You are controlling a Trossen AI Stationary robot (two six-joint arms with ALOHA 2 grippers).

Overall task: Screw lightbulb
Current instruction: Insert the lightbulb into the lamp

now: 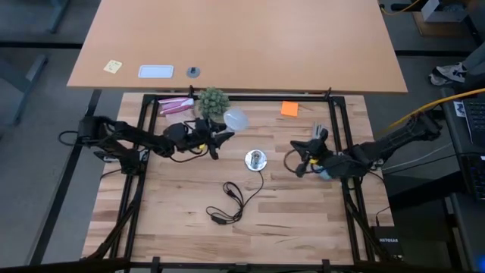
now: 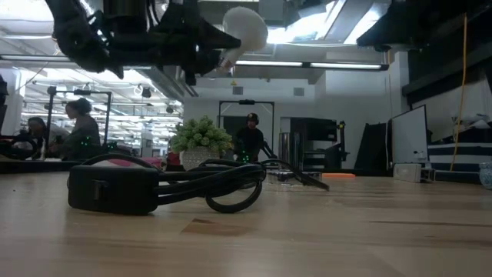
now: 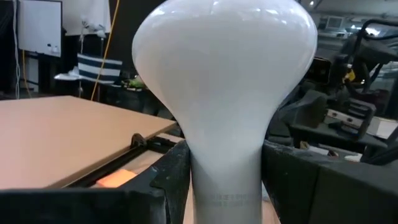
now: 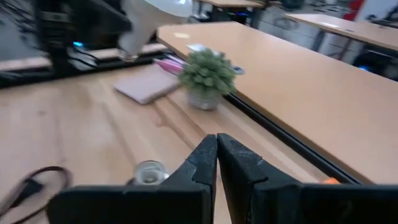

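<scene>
The white frosted lightbulb point(image 1: 236, 118) hangs in the air over the far middle of the table, next to the little green plant point(image 1: 213, 100). My left gripper point(image 1: 222, 130) is shut on it. In the low view the lightbulb point(image 2: 244, 27) is high above the tabletop. The round silvery socket disc point(image 1: 255, 158) lies flat on the table, and its black cord point(image 1: 227, 201) curls toward the near edge. My right gripper point(image 1: 307, 155) is shut with nothing in it, in the air to the right of the socket point(image 4: 149, 171). The bulb's screw base is hidden. My left gripper pinches the bulb's narrow neck point(image 3: 227, 186) between its two fingers point(image 3: 171, 177), one on each side. The fingers run about level along the bulb, from the table's left. The dome point(image 3: 224, 56) points away from the gripper, and the bulb is clear of the table.
A pink flat object point(image 1: 176, 105) lies left of the plant and an orange note point(image 1: 289, 108) at the far right. A small light-blue object point(image 1: 324, 173) sits under my right arm. A black frame point(image 1: 333, 114) borders the work area, with a bigger table point(image 1: 242, 45) beyond it.
</scene>
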